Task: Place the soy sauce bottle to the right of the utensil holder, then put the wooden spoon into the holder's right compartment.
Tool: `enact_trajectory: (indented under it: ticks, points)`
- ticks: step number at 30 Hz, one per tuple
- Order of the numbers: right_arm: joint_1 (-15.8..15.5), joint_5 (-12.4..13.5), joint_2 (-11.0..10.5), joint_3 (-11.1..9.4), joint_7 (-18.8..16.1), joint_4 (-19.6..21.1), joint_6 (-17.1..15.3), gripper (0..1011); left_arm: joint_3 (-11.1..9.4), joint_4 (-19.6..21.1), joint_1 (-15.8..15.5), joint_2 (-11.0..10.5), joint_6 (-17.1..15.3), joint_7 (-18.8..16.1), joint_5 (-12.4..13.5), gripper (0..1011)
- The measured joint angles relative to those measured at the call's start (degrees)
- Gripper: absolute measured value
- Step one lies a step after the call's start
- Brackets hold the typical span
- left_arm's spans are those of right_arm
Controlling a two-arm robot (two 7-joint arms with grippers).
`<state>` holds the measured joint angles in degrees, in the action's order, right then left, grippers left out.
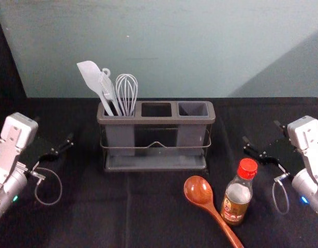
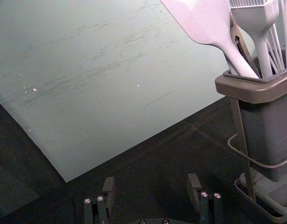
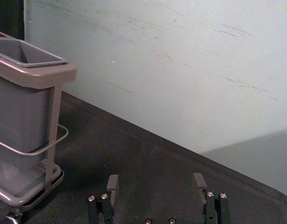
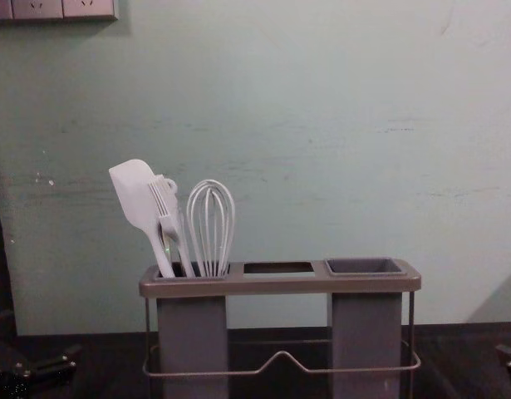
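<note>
The utensil holder (image 1: 156, 121) stands mid-table, white utensils in its left compartment, its right compartment (image 1: 193, 109) holding nothing. In front of its right side lies the wooden spoon (image 1: 199, 190), bowl toward the holder. Just right of the spoon, the soy sauce bottle (image 1: 238, 194) with a red cap stands upright. My left gripper (image 1: 54, 146) is open left of the holder; in the left wrist view the gripper (image 2: 151, 186) has nothing between its fingers. My right gripper (image 1: 261, 137) is open beyond and right of the bottle; in the right wrist view the gripper (image 3: 155, 187) is empty too.
A white spatula (image 4: 138, 199) and a whisk (image 4: 210, 224) rise above the holder's left side. Behind the black-covered table (image 1: 86, 206) stands a pale wall, with a socket panel (image 4: 62, 8) high at the left.
</note>
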<state>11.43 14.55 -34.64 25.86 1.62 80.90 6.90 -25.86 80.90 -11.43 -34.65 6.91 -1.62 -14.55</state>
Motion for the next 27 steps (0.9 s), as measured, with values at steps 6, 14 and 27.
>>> enact_trajectory:
  ticks: [6, 14, 27]
  points:
    - [0.0, 0.0, 0.0, 0.0, 0.0, 0.0, 0.0, 1003, 0.0, 0.0, 0.0, 0.0, 0.0, 0.0, 0.0, 1011]
    - [0.0, 0.0, 0.0, 0.0, 0.0, 0.0, 0.0, 1002, 0.0, 0.0, 0.0, 0.0, 0.0, 0.0, 0.0, 1012]
    - [0.0, 0.0, 0.0, 0.0, 0.0, 0.0, 0.0, 1002, 0.0, 0.0, 0.0, 0.0, 0.0, 0.0, 0.0, 1011]
